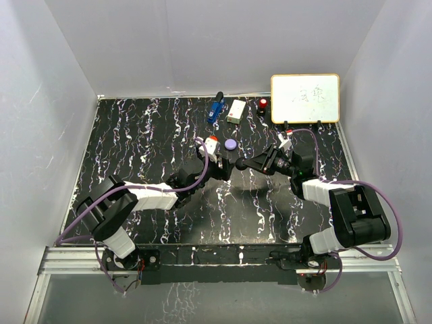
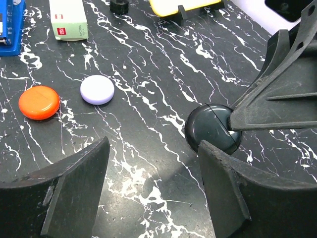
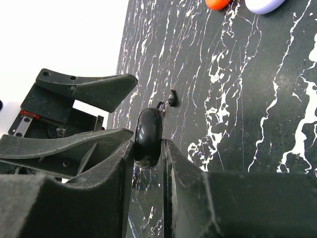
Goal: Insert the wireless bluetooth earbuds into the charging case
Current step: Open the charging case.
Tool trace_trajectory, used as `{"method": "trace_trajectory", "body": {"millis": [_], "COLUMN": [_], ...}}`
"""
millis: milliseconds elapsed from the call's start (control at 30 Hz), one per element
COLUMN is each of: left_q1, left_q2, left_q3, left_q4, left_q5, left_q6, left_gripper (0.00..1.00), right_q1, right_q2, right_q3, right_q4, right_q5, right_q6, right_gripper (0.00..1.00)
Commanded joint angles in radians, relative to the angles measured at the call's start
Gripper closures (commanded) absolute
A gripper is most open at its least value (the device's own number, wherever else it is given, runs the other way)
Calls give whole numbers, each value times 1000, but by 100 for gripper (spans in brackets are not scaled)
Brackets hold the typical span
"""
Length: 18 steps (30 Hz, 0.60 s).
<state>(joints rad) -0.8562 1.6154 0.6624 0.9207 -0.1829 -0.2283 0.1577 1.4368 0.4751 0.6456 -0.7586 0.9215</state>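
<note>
My right gripper (image 3: 148, 154) is shut on a round black charging case (image 3: 148, 135), pinched edge-up between its two fingers. The case also shows in the left wrist view (image 2: 212, 128) and in the top view (image 1: 239, 164). It does not touch the table. A tiny black earbud (image 3: 172, 97) lies on the table just beyond the case. My left gripper (image 2: 153, 191) is open and empty, its right finger (image 2: 233, 193) close beside the black case. A closed red case (image 2: 39, 102) and a closed lavender case (image 2: 97, 89) lie farther back. No red or lavender buds show.
At the back of the black marbled table stand a white box (image 1: 236, 111), a blue object (image 1: 215, 108), a small red and black item (image 1: 262, 104) and a yellow-framed whiteboard (image 1: 305, 98). The lavender case (image 1: 231, 144) lies just behind both grippers. White walls enclose the table.
</note>
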Motion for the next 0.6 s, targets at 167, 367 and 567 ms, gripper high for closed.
{"method": "trace_trajectory", "body": {"millis": [167,367,567], "left_q1": [6,5,6], "left_q2": [-2,16,62], "left_q3": [45,48,53], "left_q4": [47,53,58], "left_q5": [36,43,43], "left_q6": [-8,-13,-27], "left_gripper": [29,29,29], "right_q1": [2,1,2], "right_q2": [-29,-32,-46], "right_q3": [27,20,13], "right_q4": [47,64,114], "right_q5": [-11,-17,-38], "right_q6": [-5,3,37], "right_gripper": [100,100,100]}}
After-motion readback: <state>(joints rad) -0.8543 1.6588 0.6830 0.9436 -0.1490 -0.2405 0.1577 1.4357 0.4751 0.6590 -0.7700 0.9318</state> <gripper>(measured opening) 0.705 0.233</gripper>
